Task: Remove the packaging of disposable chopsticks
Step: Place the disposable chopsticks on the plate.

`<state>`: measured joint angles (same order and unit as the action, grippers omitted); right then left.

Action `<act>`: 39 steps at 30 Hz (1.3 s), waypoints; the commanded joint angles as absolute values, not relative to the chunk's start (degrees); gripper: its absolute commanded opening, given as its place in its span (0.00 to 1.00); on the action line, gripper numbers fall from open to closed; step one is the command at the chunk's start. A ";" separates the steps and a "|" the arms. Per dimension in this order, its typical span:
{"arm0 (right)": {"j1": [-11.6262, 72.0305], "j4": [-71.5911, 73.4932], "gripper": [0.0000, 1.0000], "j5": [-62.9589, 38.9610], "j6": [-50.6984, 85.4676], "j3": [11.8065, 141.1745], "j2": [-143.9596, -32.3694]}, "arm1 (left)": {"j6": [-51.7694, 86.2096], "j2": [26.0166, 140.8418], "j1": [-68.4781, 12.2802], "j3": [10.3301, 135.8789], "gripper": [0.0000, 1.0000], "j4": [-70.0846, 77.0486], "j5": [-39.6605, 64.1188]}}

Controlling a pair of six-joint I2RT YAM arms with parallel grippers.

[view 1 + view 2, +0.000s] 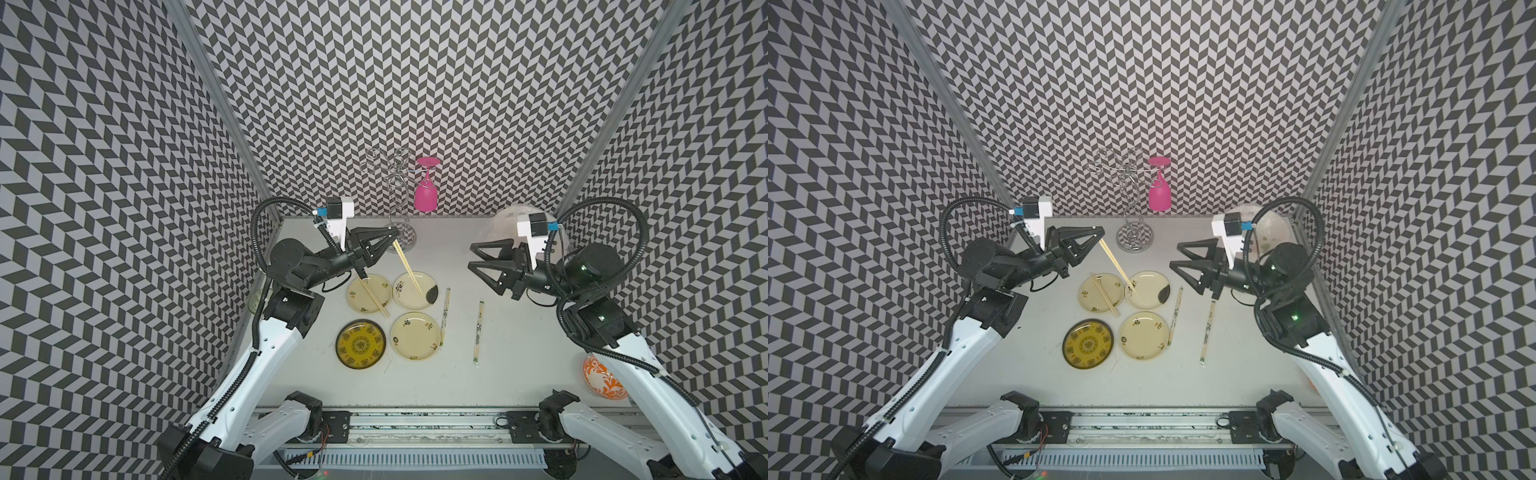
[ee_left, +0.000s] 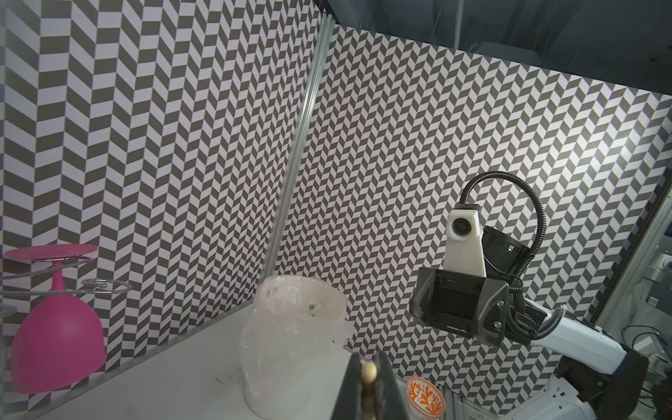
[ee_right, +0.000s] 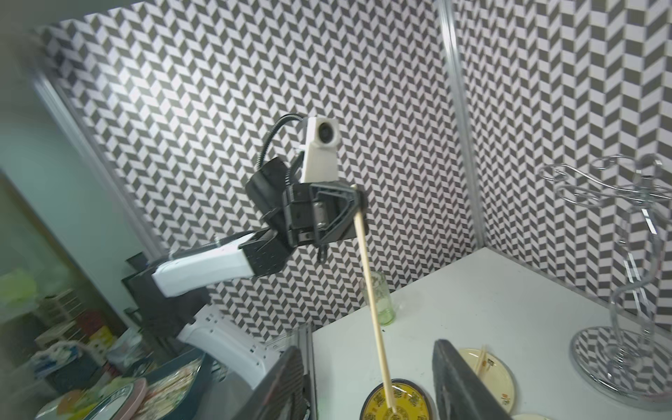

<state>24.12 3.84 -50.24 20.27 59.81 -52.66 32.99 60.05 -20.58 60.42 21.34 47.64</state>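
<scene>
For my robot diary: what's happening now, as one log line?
left jaws: shut on bare chopsticks | right jaws: open, empty | wrapped pairs on table: two

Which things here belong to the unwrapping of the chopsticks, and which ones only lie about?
Job: wrapped pair; second wrapped pair; bare pair held by the left end effector; another bare pair on a cream plate; open right end effector; lined bin, probably for wrappers.
Lying about: pink glass; wire rack; orange bowl; green glass; yellow plate.
</scene>
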 commanded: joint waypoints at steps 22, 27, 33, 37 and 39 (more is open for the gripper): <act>45.28 1.63 0.56 -40.69 10.27 66.04 -68.00 | 42.92 60.31 -20.21 61.42 0.00 31.45 57.17; 46.05 2.12 0.52 -40.70 10.10 65.47 -68.69 | 44.00 60.20 -20.21 60.75 0.00 33.20 56.82; 46.23 2.35 0.51 -42.28 10.57 65.50 -69.83 | 44.49 60.47 -20.44 60.48 0.00 34.63 56.34; 46.41 1.66 0.50 -42.34 11.50 66.82 -70.03 | 43.08 60.87 -20.43 61.11 0.00 34.12 56.83; 46.48 0.71 0.50 -41.74 11.25 67.56 -69.56 | 43.22 61.15 -20.37 61.47 0.00 34.48 56.94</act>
<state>46.02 -0.58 -41.56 11.20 65.12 -70.11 43.18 60.84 -20.49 60.64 32.21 56.27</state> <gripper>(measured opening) 0.498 0.076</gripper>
